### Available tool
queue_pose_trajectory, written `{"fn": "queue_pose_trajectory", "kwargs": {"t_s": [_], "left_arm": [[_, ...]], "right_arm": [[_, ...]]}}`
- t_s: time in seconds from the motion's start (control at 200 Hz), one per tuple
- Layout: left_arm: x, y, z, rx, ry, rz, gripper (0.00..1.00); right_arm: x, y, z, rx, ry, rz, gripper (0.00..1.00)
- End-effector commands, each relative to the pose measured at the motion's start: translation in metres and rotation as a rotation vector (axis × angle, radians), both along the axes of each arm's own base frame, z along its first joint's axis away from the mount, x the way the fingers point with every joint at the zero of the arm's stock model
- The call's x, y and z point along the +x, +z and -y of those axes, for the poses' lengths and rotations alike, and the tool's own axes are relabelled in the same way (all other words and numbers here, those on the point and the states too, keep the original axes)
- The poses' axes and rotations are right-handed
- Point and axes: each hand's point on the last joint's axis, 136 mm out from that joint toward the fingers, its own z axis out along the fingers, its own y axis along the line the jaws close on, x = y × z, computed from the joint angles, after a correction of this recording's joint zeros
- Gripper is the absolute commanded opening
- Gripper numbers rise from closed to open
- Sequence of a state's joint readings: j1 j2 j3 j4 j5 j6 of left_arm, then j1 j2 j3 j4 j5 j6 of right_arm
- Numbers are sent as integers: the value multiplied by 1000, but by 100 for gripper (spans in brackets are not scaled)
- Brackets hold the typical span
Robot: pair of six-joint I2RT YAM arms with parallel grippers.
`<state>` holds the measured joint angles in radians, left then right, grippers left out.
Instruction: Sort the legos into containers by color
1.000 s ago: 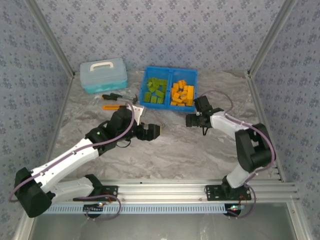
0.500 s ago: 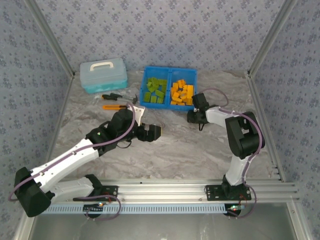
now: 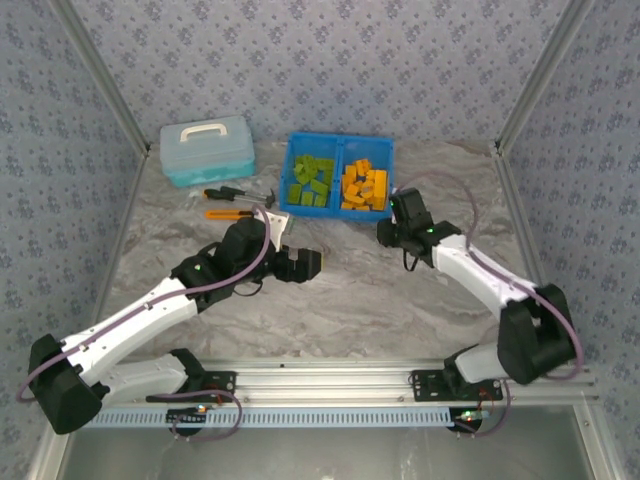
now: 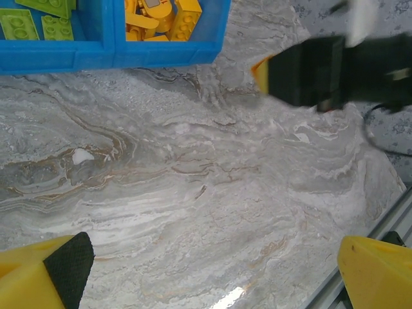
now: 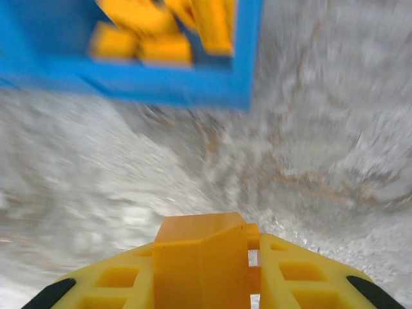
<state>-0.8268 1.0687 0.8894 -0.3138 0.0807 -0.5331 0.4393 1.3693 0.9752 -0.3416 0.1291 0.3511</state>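
The blue bin [image 3: 338,139] stands at the back of the table, olive green legos [image 3: 311,181] in its left compartment and orange legos [image 3: 365,187] in its right one. My right gripper [image 3: 386,232] hovers just in front of the bin's right corner. In the right wrist view, blurred by motion, that gripper [image 5: 209,257] is shut on an orange lego [image 5: 199,235], with the bin's front wall [image 5: 161,84] and orange legos [image 5: 154,32] ahead. My left gripper [image 3: 306,263] sits mid-table; its yellow fingers [image 4: 32,273] stand wide open over bare marble, facing the bin [image 4: 129,56].
A light-blue lidded case [image 3: 207,148] sits at the back left. An orange-and-black utility knife [image 3: 222,213] and a hammer [image 3: 225,192] lie in front of it. Patterned walls close in the sides and back; an aluminium rail [image 3: 330,375] runs along the near edge.
The right gripper's jaws have closed. Its elbow swung out to the right while the gripper stayed near the bin's front right corner. The left arm has not moved.
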Motion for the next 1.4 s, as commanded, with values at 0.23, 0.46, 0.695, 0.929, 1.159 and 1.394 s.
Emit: {"fn": "queue_pose_trajectory", "kwargs": {"t_s": [0.23, 0.46, 0.695, 0.929, 1.159, 1.394], "left_arm": [[0, 20, -8, -29, 43, 49, 99], [-9, 18, -41, 0, 141, 62, 99], [-6, 20, -64, 36, 219, 119, 99], [1, 24, -58, 70, 179, 198, 99], [36, 23, -150, 422, 550, 432, 99], [62, -15, -234, 557, 822, 440, 99]], "right_arm": [[122, 59, -31, -92, -14, 84, 33], [192, 8, -37, -144, -38, -39, 33], [205, -4, -43, -135, -29, -82, 48], [176, 71, -29, -137, -36, 21, 62], [80, 118, 39, -174, -166, 207, 76], [-16, 42, 125, -285, -321, 181, 92]]}}
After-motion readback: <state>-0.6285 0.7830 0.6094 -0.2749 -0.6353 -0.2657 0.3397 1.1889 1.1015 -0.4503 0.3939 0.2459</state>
